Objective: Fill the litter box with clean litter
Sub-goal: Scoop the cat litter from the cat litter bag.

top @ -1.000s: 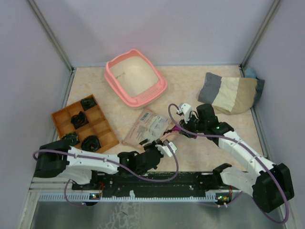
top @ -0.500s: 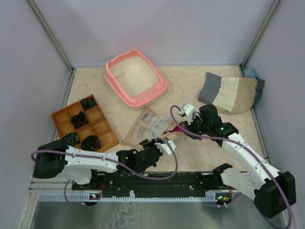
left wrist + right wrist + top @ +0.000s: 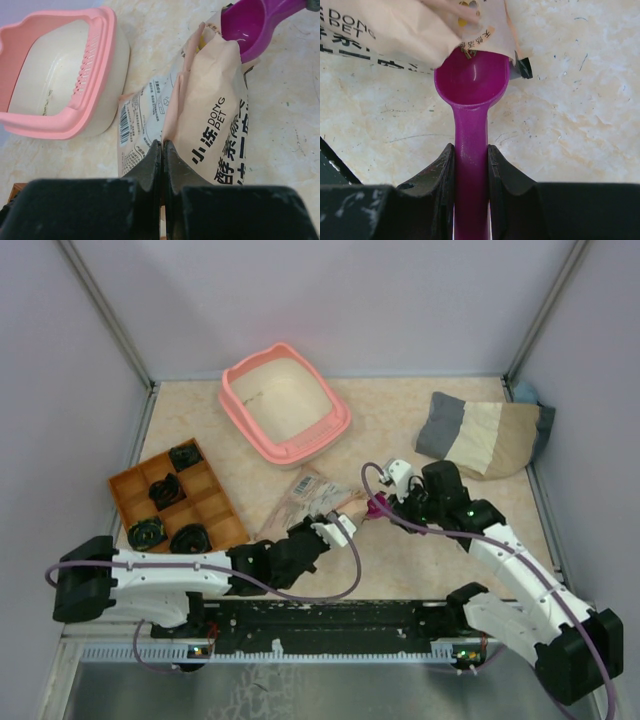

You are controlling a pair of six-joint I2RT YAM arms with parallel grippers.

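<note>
The salmon-pink litter box (image 3: 285,405) stands at the back of the table, its pale floor (image 3: 55,75) almost bare. A beige printed paper bag (image 3: 308,495) lies between the arms. My left gripper (image 3: 163,146) is shut on the bag's near edge (image 3: 210,120), pinching the paper into a raised fold. My right gripper (image 3: 471,155) is shut on the handle of a magenta scoop (image 3: 472,80). The scoop's bowl (image 3: 247,22) sits at the bag's open end (image 3: 470,30), just under the paper lip. The clean litter is hidden.
An orange compartmented tray (image 3: 175,502) with black items sits at the left, close to the left arm. A folded grey and beige cloth (image 3: 485,435) lies at the back right. Enclosure walls stand on three sides.
My left gripper has moved forward and away from the near edge with the bag's edge in it, bunching and raising the bag. The right gripper has shifted slightly right with the scoop.
</note>
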